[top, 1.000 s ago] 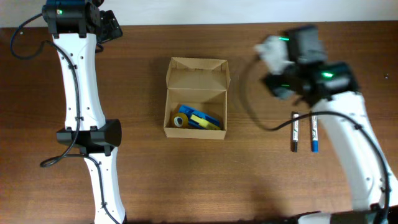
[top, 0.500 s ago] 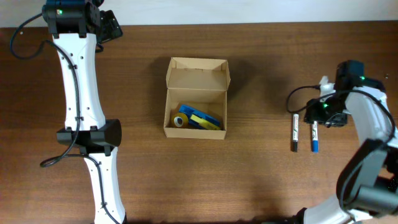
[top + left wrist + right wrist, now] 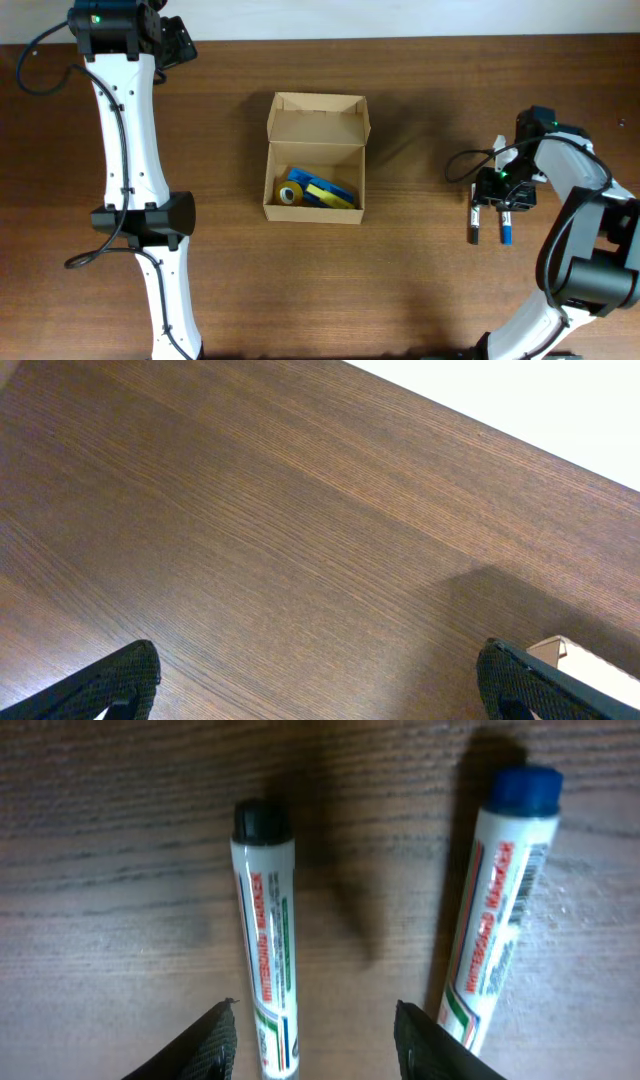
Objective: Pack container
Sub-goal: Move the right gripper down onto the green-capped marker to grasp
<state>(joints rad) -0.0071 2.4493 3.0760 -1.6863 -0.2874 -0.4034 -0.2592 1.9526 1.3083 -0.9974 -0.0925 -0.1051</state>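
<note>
Cardboard box (image 3: pixel 316 160) sits mid surface (image 3: pixel 400 300), flap lid open, tape roll (image 3: pixel 289 194) inside. Probably light, thin-walled and easy to dent, so best held by a side wall. Spread-open right fingers (image 3: pixel 212 1042) straddle black marker (image 3: pixel 265 930), blue marker (image 3: pixel 505 900) beside, well apart from box. Open, empty left fingers (image 3: pixel 118 682) are at the far back corner.

We see the container (image 3: pixel 316 212) at the middle of the desk (image 3: pixel 400 290), its lid flap (image 3: pixel 318 115) standing open behind it. Inside, toward the front wall, a tape roll (image 3: pixel 290 194) sits left of what may be pens (image 3: pixel 330 194); they are too small to be sure. Well to the right, two markers lie side by side and apart: the inner marker (image 3: pixel 475 222) and the outer marker (image 3: pixel 506 228). The right hand (image 3: pixel 497 200) hangs over them, with the inner marker between its fingertips. The left hand (image 3: pixel 180 42) is at the back left corner.
</note>
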